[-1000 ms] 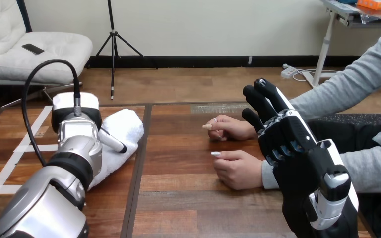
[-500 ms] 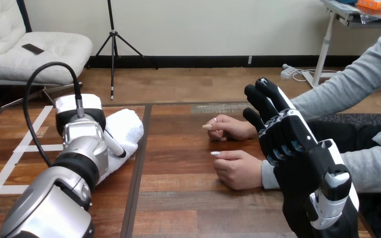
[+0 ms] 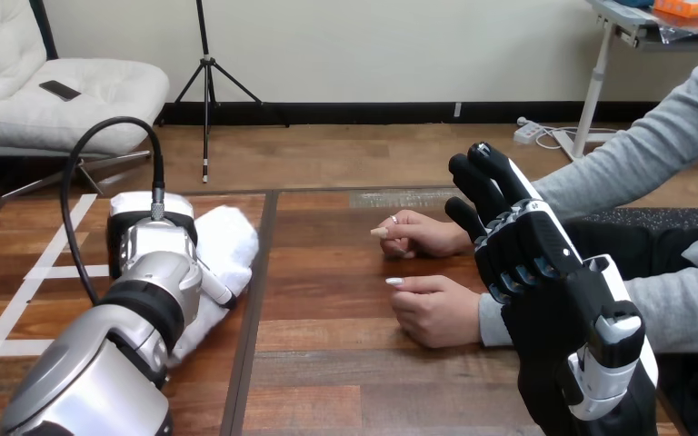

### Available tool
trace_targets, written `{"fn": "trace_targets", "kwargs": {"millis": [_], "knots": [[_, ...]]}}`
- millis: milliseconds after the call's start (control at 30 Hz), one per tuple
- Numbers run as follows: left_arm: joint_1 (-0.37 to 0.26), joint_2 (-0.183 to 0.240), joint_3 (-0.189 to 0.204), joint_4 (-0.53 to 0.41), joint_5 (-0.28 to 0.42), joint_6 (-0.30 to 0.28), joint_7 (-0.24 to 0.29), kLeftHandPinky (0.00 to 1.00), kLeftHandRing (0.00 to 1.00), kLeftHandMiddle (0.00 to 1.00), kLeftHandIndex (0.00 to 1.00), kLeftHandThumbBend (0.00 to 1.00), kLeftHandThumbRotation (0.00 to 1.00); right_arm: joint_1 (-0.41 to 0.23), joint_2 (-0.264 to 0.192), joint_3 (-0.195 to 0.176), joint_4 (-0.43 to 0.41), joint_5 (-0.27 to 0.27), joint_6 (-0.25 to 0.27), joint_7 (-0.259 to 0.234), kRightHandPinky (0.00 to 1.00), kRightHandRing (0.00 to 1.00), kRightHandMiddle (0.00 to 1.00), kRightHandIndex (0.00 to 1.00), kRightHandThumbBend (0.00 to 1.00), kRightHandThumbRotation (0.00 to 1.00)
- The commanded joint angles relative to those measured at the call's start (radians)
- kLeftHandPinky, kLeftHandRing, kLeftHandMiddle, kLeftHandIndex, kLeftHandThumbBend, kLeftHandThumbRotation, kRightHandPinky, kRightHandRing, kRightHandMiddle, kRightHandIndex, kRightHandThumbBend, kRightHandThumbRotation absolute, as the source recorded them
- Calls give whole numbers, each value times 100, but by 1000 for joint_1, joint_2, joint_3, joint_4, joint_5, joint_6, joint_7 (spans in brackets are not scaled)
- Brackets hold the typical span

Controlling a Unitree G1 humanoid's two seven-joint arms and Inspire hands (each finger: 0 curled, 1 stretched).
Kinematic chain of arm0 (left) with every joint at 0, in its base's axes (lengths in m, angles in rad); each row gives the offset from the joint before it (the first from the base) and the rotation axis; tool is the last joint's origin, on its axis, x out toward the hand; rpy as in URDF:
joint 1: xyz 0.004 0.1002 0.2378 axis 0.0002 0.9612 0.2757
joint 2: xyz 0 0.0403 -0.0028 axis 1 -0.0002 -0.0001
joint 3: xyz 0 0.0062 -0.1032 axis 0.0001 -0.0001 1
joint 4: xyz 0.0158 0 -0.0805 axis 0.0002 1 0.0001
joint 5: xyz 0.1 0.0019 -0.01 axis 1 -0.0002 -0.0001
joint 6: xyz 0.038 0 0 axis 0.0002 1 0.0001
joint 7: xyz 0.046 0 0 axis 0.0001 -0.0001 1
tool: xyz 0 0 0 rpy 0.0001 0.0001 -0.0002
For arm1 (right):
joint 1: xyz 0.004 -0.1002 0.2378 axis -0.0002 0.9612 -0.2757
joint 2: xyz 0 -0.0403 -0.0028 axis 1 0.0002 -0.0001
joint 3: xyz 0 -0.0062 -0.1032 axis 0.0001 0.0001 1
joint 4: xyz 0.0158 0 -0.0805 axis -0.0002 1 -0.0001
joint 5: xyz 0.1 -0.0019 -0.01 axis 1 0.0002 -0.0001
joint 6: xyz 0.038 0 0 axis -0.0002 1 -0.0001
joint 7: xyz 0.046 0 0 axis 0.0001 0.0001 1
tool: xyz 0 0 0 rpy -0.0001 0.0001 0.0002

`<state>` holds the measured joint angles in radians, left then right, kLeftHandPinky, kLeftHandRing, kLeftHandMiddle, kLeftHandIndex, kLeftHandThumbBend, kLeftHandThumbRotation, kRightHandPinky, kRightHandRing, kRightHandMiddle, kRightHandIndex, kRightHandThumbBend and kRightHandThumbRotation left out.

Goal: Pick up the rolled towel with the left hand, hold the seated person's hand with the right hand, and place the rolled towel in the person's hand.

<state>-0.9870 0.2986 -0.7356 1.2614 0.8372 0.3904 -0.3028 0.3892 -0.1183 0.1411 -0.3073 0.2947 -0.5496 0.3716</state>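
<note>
Bright, even light casts soft shadows under the person's hands and glints on the left forearm

The left arm is a rounded silver forearm with a black ribbed band near the wrist. It ends in the left hand, mostly silver with a white shell on its back. The right hand is black, with white shells along its back and jointed black-and-white fingers.

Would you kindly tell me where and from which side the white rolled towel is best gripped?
Probably around its middle, from above, closing across its width: the white rolled towel lies flat on the wooden table, lengthwise away from the robot, under the left hand.
</note>
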Motion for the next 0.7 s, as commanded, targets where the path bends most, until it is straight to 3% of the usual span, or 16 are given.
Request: {"fn": "trace_targets", "kwargs": {"millis": [0, 400, 667], "knots": [[-44, -7, -18, 20, 18, 4, -50, 61, 78, 82, 78, 99, 76, -33, 1, -12, -51, 0, -21, -1, 100, 100, 95, 94, 93, 100], [-44, -9, -26, 15, 26, 2, -88, 75, 89, 92, 90, 98, 85, -31, 3, -12, -56, -5, -17, -7, 100, 100, 94, 94, 94, 100], [-41, -4, -32, 10, 28, -15, -98, 74, 85, 89, 86, 96, 83, -32, 3, -11, -54, -1, -19, -4, 100, 100, 94, 94, 94, 100]]}}
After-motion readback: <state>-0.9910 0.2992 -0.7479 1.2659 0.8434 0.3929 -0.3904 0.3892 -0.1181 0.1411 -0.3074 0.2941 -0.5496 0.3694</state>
